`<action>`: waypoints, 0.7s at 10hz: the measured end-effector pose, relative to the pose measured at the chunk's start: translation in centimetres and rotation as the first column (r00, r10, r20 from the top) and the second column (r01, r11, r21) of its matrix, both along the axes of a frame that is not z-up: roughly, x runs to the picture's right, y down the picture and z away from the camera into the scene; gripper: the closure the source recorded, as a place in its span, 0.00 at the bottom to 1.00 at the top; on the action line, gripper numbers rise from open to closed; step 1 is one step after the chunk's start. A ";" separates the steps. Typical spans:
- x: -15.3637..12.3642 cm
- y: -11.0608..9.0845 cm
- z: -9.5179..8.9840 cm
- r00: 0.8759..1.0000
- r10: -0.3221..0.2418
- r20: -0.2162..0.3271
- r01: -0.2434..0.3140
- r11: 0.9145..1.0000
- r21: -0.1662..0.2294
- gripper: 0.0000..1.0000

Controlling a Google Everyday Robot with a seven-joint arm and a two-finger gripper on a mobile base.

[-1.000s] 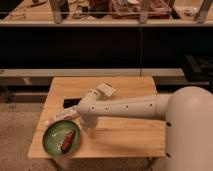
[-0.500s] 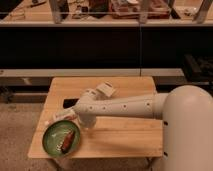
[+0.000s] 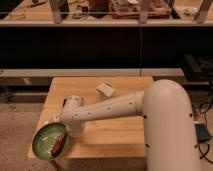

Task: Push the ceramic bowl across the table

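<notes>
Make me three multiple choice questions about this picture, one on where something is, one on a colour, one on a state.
1. Where is the green ceramic bowl?
A. front left table corner
B. table centre
C. on the shelf

2. What colour is the robot arm?
A. black
B. white
C. blue

3. The small white flat object is:
A. inside the bowl
B. held by the gripper
C. lying alone on the wooden table

Answers:
1 A, the bowl overhangs that corner.
2 B, its shell is white.
3 C, it lies apart; the gripper is at the bowl's rim.
</notes>
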State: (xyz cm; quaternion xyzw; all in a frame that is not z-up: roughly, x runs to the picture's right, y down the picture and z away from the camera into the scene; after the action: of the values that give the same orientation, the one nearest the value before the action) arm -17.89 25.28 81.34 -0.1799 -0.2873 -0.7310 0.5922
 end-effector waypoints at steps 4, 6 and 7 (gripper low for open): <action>-0.8 0.4 -0.4 1.000 -0.019 0.013 0.019 1.000 -0.005 0.81; -0.6 0.0 -0.1 1.000 0.004 0.012 -0.004 1.000 -0.004 0.72; -0.4 -0.5 0.3 1.000 0.013 0.007 -0.013 1.000 0.000 0.72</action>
State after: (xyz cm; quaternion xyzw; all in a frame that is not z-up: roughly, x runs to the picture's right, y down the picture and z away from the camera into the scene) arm -18.33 24.76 81.63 -0.1753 -0.2904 -0.7279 0.5958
